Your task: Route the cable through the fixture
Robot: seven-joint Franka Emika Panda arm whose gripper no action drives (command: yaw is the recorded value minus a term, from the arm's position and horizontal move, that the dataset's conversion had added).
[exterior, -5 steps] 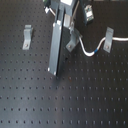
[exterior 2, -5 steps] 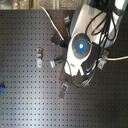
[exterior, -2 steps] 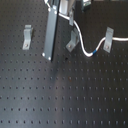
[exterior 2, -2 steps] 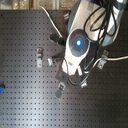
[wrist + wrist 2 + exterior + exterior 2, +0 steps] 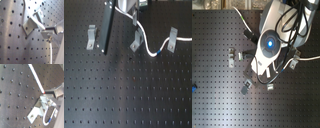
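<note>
Since one second ago, the dark upright arm link in the first exterior view has shifted toward the first exterior view's left and now stands between the left clip and the middle clip; in the second exterior view the arm body has slid slightly down-left.

Desk (image 5: 124,95): matte black perforated plate, regular grid of small holes, flat.

Clips: three small bent grey-metal brackets in a row in the first exterior view: left clip (image 5: 91,37), middle clip (image 5: 137,41), right clip (image 5: 172,39). All stand upright on the plate, well apart from one another.

Cable (image 5: 146,42): thin, smooth white cord. In the first exterior view it descends from the arm at the top, passes at the middle clip, sags in a curve and rises to the right clip. A short blue section (image 5: 159,50) lies at the low part of the curve, between the middle and right clips. In the first wrist view the cable (image 5: 39,23) runs through the angled bracket (image 5: 31,23); in the second wrist view it loops beneath the bracket (image 5: 37,110), with the blue section (image 5: 51,116) visible.

Claw (image 5: 51,32): grey metal fingers seen at the cable just beside the bracket in both wrist views. Whether it is clamped on the cord cannot be determined.

Arm (image 5: 269,45): white glossy housing with a blue glowing disc, black hoses alongside.
</note>
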